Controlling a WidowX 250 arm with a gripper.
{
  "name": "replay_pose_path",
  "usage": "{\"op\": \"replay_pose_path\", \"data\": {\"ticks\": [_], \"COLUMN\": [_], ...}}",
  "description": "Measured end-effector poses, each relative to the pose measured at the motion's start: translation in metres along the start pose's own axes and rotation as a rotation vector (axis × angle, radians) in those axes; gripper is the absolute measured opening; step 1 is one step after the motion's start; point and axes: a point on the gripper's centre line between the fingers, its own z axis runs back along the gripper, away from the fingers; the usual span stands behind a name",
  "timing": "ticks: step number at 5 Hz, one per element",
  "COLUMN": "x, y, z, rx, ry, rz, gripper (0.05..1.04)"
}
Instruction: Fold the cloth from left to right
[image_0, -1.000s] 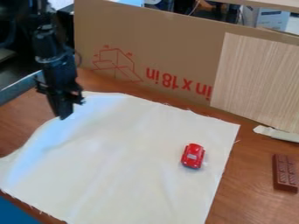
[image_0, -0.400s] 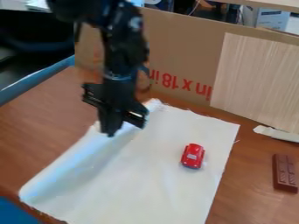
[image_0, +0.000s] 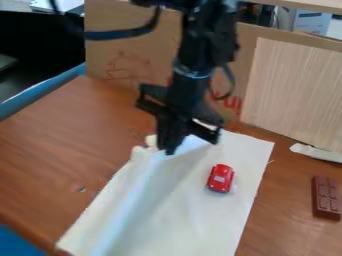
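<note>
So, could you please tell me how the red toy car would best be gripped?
I'd come from straight above and pinch the red toy car across its two long sides, about midway. It sits roof up, longer than wide, so that is its narrow span. A shallow grip should avoid catching the cloth beneath.

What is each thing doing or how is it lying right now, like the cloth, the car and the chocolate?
Cloth: partly folded, left side lifted over toward the right.
Gripper: at the cloth's raised edge.
Red toy car: on its wheels, on the cloth.
Chocolate bar: lying flat on the table, right of the cloth.
Cardboard: standing upright behind the cloth.
</note>
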Motion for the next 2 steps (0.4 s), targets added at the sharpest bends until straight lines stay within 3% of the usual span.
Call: {"op": "replay_pose_path", "data": {"ticks": [2], "x": [0.001], "y": [-0.053], "z": [0.011], "rx": [0.05], "ry": [0.09], "rz": [-0.002], "gripper": [0.049]}}
